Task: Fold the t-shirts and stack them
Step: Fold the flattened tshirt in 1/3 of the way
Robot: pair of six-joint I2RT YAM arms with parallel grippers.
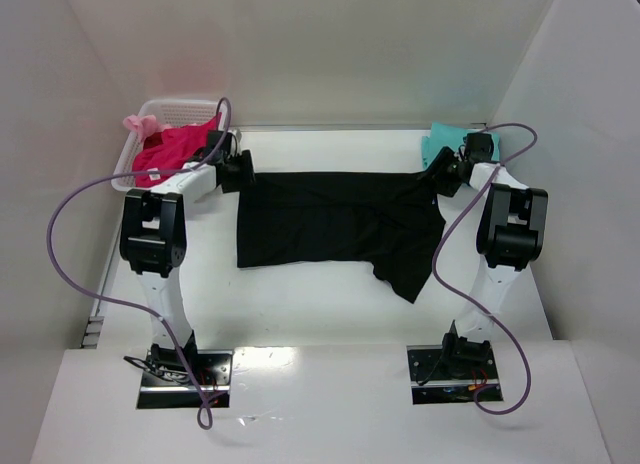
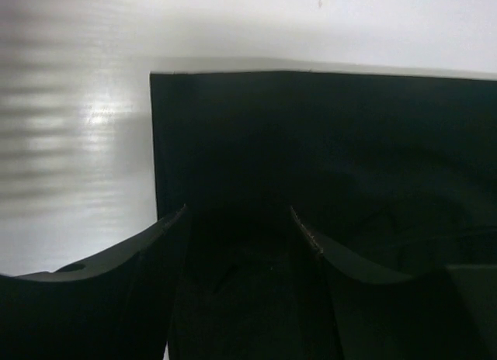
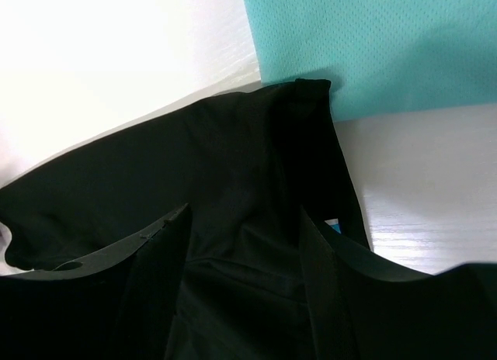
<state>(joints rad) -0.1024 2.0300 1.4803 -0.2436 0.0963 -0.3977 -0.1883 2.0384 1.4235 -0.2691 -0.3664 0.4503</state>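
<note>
The job was already under way. One of the three shirts was folded, and nothing was stacked.

The black t-shirt [image 1: 330,219] lay spread out in the middle of the table [image 1: 320,314], and it looked mostly flat. One loose bit of it stuck out toward 5 o'clock. The teal t-shirt [image 1: 447,137] sat at the far corner of the table, at about 2 o'clock. It was already folded. The pink t-shirt [image 1: 168,152] was in a heap in the white basket [image 1: 180,104], at about 10 o'clock. So I think I had the black one to fold first, then the pink one to fetch, fold and pile up.

My left claw [image 1: 238,172] was at the black shirt's far corner at 10 o'clock. Seen from my left wrist, its two fingers [image 2: 116,298] stood apart with a clear gap, about half open. Black cloth lay under that gap, flat with a straight edge. It was not pinched.

My right claw [image 1: 440,174] was at the far corner at 2 o'clock, near the teal shirt. Its fingers [image 3: 365,290] were also apart, about half open. The black cloth under them was a bit bunched up. I could not tell if the fingers touched it, but they were not closed on it.
</note>
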